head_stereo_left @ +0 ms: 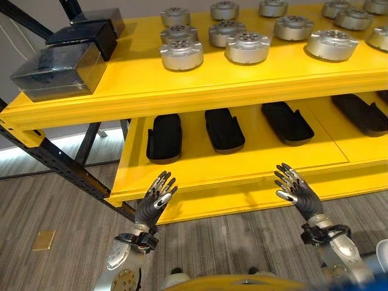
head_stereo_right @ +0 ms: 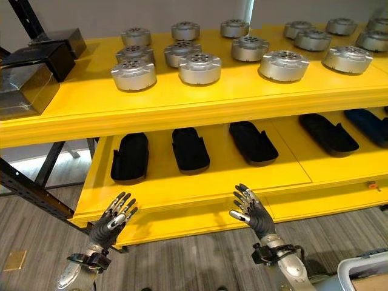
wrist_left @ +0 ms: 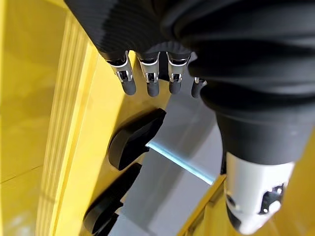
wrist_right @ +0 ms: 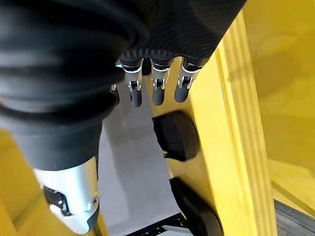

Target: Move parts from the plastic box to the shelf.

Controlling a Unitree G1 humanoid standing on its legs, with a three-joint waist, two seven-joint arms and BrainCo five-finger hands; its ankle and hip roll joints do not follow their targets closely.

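Observation:
A yellow shelf [head_stereo_left: 200,82] carries several round silver metal parts [head_stereo_left: 247,47] on its upper board. Several black oblong parts [head_stereo_left: 164,137] lie in a row on the lower board [head_stereo_left: 242,163]. My left hand [head_stereo_left: 155,202] hovers in front of the lower board's front edge, fingers straight and spread, holding nothing. My right hand [head_stereo_left: 295,190] hangs at the same height further right, also open and empty. In the wrist views the left fingers [wrist_left: 148,81] and right fingers [wrist_right: 157,86] point at the black parts beyond the yellow edge.
Dark transparent boxes [head_stereo_left: 57,70] and black boxes [head_stereo_left: 85,33] stand at the upper board's left end. A black steel frame [head_stereo_left: 66,170] runs diagonally under the shelf's left side. A grey plastic box corner [head_stereo_right: 364,273] is at the lower right. Grey plank floor [head_stereo_left: 54,206] lies below.

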